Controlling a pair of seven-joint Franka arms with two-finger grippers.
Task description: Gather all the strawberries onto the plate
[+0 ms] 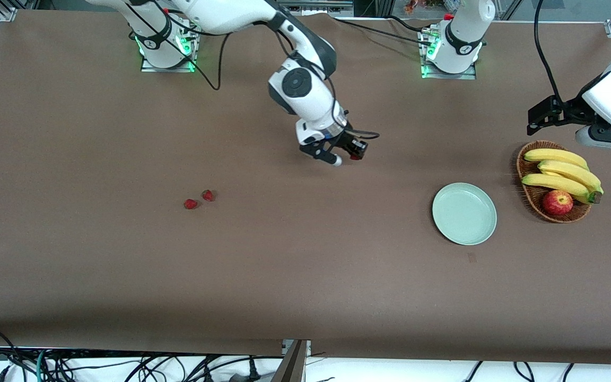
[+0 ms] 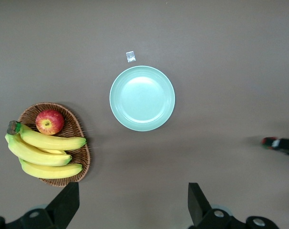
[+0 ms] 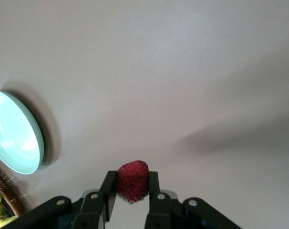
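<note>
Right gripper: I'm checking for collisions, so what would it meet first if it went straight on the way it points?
Probably bare table. The right gripper, shut on a strawberry, points at open cloth; the plate lies off to one side.

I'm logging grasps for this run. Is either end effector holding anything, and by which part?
The right end effector pinches one strawberry by its sides, over bare table. The left end effector, above the basket, is open and holds nothing.
</note>
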